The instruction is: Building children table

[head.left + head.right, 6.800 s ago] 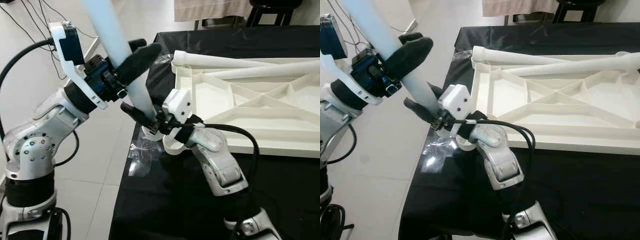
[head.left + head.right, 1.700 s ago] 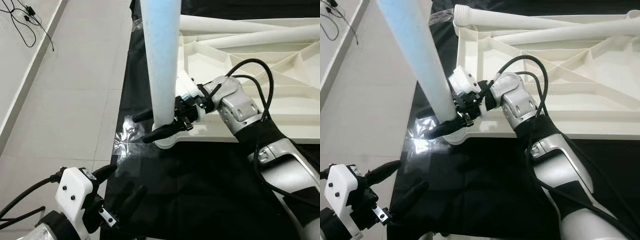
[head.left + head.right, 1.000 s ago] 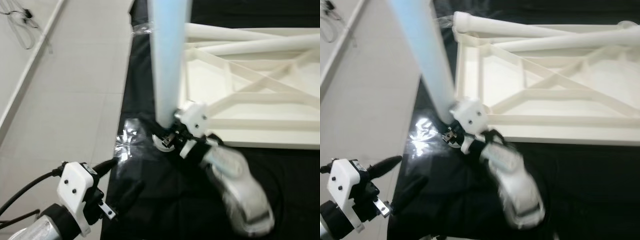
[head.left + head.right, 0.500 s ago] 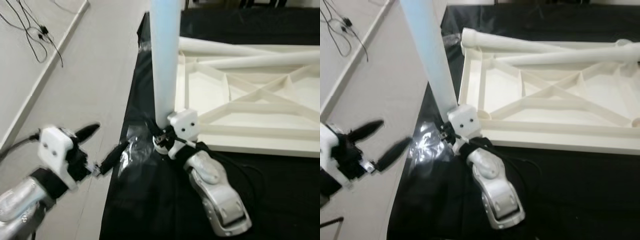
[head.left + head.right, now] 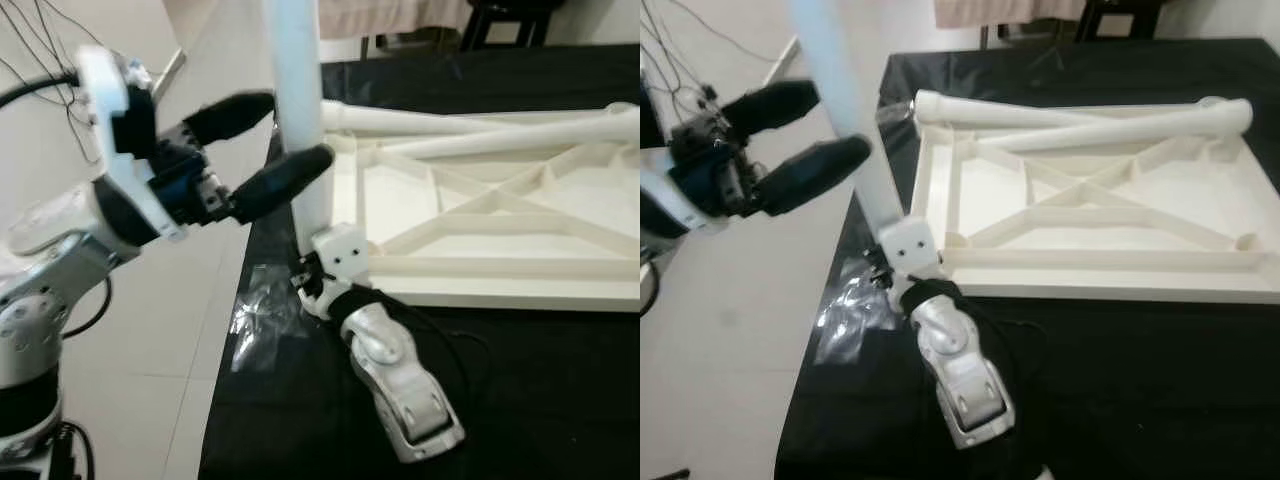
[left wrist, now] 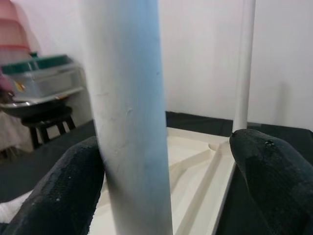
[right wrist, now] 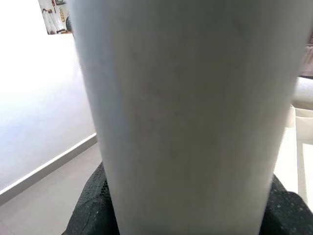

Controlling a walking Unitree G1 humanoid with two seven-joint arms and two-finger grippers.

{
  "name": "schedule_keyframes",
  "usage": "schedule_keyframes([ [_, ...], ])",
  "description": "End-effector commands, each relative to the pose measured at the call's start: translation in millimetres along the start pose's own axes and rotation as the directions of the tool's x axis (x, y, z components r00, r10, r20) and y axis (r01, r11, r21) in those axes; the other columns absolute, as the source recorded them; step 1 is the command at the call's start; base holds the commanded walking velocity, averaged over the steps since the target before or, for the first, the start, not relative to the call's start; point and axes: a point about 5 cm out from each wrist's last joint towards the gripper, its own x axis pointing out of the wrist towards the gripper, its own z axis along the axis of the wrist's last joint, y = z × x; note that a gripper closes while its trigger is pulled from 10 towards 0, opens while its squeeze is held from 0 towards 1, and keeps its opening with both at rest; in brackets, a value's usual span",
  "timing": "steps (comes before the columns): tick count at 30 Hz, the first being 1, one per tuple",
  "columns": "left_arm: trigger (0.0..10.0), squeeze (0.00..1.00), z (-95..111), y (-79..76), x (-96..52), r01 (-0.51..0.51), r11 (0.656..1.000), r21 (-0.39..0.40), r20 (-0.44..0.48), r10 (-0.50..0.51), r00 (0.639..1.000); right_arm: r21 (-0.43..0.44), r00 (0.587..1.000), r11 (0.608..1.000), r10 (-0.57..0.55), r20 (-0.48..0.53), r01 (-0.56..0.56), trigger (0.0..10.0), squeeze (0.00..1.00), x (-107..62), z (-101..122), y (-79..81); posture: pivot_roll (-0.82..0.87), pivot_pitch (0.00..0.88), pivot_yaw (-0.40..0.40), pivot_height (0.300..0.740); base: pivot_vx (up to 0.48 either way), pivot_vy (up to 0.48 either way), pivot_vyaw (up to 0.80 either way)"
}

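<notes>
A white table leg [image 5: 297,100] stands upright at the near left corner of the upside-down white tabletop [image 5: 480,230]. My right gripper [image 5: 306,275] is shut on the foot of the leg, where it meets the corner socket; in the right wrist view the leg [image 7: 186,112] sits between the black pads. My left gripper [image 5: 272,140] is raised to the leg's middle and open, one finger on each side. In the left wrist view one finger [image 6: 63,196] rests against the leg [image 6: 129,122] and the other stands apart from it.
Two more white legs [image 5: 450,120] lie across the tabletop's far side. The tabletop rests on a black-covered table [image 5: 520,380], with crumpled clear plastic [image 5: 262,305] at its left edge. Pale tiled floor [image 5: 200,330] lies to the left, and a dark stool [image 5: 500,20] stands behind.
My left arm has risen from low beside the table to the leg's middle, its open fingers now straddling the leg. The right gripper stays at the leg's foot. The camera has shifted.
</notes>
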Motion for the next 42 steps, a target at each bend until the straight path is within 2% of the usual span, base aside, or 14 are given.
schedule_keyframes([
  [1,10.0,0.0,-7.0,2.2,5.2,0.019,1.0,-0.023,-0.036,-0.02,0.999,0.05,0.991,0.999,0.023,-0.135,-0.017,10.0,0.0,-6.9,-29.6,9.1,0.04,0.175,0.124,0.74,0.0,0.0,0.0],
  [9,10.0,0.0,-23.3,16.9,16.0,-0.027,0.998,-0.053,-0.137,0.02,0.99,0.049,0.992,0.999,0.023,-0.125,-0.017,10.0,0.0,-7.2,-28.2,11.0,0.02,0.174,0.131,0.74,0.0,0.0,0.0],
  [10,0.0,0.0,-29.6,20.9,18.8,-0.054,0.996,-0.069,-0.172,0.042,0.984,0.049,0.992,0.999,0.024,-0.12,-0.018,10.0,0.0,-7.1,-27.8,11.4,0.02,0.173,0.132,0.74,0.0,0.0,0.0],
  [21,0.0,0.0,-26.8,24.1,26.8,-0.088,0.995,-0.049,-0.173,0.079,0.982,0.005,0.995,0.998,0.056,-0.084,-0.056,10.0,0.0,-0.8,-23.7,7.8,0.02,0.151,0.124,0.74,0.0,0.0,0.0],
  [22,0.0,0.0,-27.0,23.9,27.4,-0.09,0.995,-0.05,-0.168,0.081,0.983,-0.024,0.99,0.991,0.13,-0.054,-0.132,10.0,1.0,3.0,-16.8,4.6,0.01,0.148,0.127,0.74,0.0,0.0,0.0],
  [25,0.0,0.0,-28.5,23.5,27.5,-0.093,0.994,-0.054,-0.159,0.084,0.984,-0.058,0.955,0.956,0.29,0.054,-0.287,10.0,1.0,15.8,7.9,-14.0,0.0,0.14,0.126,0.74,0.0,0.0,0.0],
  [29,0.0,0.0,-29.5,23.1,27.6,-0.095,0.994,-0.058,-0.154,0.085,0.984,-0.103,0.916,0.921,0.387,0.107,-0.377,10.0,1.0,25.5,25.3,-34.9,0.0,0.135,0.123,0.74,0.0,0.0,0.0],
  [32,0.0,0.0,-30.2,21.4,30.4,-0.093,0.994,-0.062,-0.142,0.083,0.986,-0.252,0.841,0.818,0.54,0.032,-0.516,10.0,1.0,43.3,44.7,-75.4,-0.01,0.13,0.117,0.74,0.0,0.0,0.0],
  [34,0.0,0.0,-30.5,21.3,31.1,-0.095,0.993,-0.065,-0.138,0.085,0.987,-0.291,0.791,0.756,0.612,-0.005,-0.587,10.0,0.99,48.5,56.4,-85.0,-0.01,0.128,0.117,0.74,0.0,0.0,0.0],
  [35,0.0,0.0,-31.0,21.6,31.3,-0.097,0.993,-0.065,-0.137,0.087,0.987,-0.289,0.757,0.721,0.653,-0.022,-0.63,10.0,0.44,50.4,61.3,-85.3,-0.01,0.129,0.116,0.74,0.0,0.0,0.0],
  [36,0.0,0.0,-31.3,21.7,31.4,-0.098,0.993,-0.065,-0.136,0.088,0.987,-0.286,0.734,0.697,0.679,-0.032,-0.657,10.0,0.44,51.4,64.1,-85.0,-0.01,0.129,0.116,0.74,0.0,0.0,0.0],
  [37,0.0,0.0,-31.8,21.8,31.5,-0.1,0.993,-0.066,-0.135,0.091,0.987,-0.275,0.674,0.639,0.737,-0.046,-0.718,10.0,0.0,51.8,67.5,-83.3,-0.02,0.128,0.118,0.74,0.0,0.0,0.0],
  [40,0.0,0.0,-32.2,22.1,31.4,-0.102,0.992,-0.067,-0.135,0.093,0.987,-0.243,0.623,0.596,0.781,-0.046,-0.765,10.0,0.0,52.6,69.9,-82.0,-0.02,0.128,0.116,0.74,0.0,0.0,0.0],
  [42,0.0,0.0,-32.6,22.4,31.6,-0.103,0.992,-0.067,-0.135,0.093,0.987,-0.199,0.54,0.523,0.841,-0.04,-0.829,9.3,0.0,53.0,71.6,-79.2,-0.02,0.128,0.113,0.74,0.0,0.0,0.0],
])
